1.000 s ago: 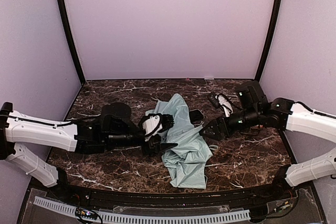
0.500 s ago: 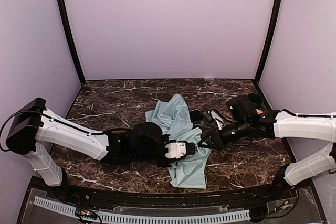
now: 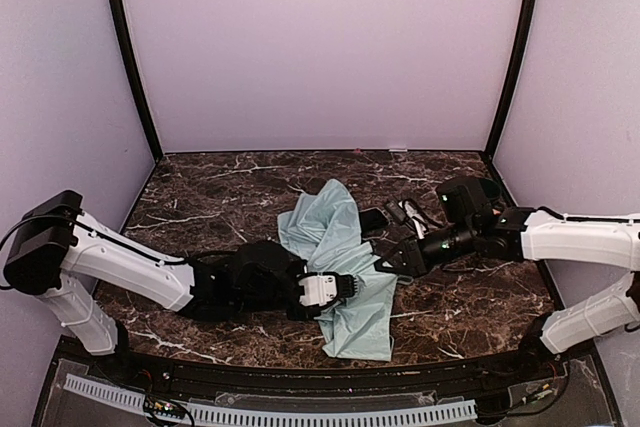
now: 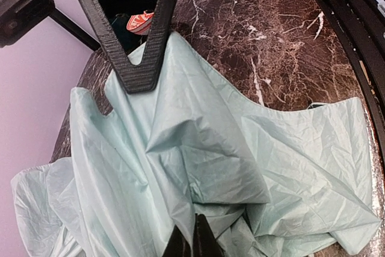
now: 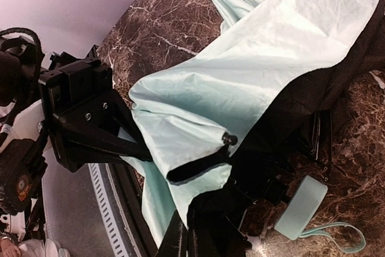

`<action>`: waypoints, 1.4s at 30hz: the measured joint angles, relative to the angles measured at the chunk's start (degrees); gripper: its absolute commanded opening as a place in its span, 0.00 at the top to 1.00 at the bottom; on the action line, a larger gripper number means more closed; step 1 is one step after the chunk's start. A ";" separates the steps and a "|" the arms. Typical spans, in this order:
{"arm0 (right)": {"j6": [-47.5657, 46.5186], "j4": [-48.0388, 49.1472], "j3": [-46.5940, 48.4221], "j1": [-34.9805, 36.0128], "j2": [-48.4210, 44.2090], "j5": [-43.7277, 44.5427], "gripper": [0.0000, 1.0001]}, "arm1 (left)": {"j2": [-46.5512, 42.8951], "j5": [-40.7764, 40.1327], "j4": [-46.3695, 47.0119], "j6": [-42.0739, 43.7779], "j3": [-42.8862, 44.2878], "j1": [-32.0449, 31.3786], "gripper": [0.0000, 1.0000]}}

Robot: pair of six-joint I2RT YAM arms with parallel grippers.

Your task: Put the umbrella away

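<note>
Umbrella slumped on marble table, mint canopy spread; left gripper pinching a canopy fold; right gripper clenched on black underside

Lab test booth: plain lilac walls, black posts, marble-look tbl.

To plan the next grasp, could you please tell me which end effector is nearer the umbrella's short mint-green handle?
Right: the right end effector grips the black underside just beside the short mint-green handle, while the left end effector pinches the pale mint fabric canopy farther away.
</note>
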 measured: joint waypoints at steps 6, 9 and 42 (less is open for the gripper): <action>-1.20 -2.58 3.39 -0.55 2.01 1.51 0.69 | -2.27 3.76 1.33 -1.31 -3.37 1.09 1.00; -3.08 -4.39 7.34 -0.61 2.43 3.10 0.61 | -2.86 5.03 1.75 -1.92 -5.46 1.27 1.00; -2.89 2.16 32.17 2.14 45.66 13.22 0.57 | -9.03 9.88 -1.36 -9.03 -7.80 8.96 0.94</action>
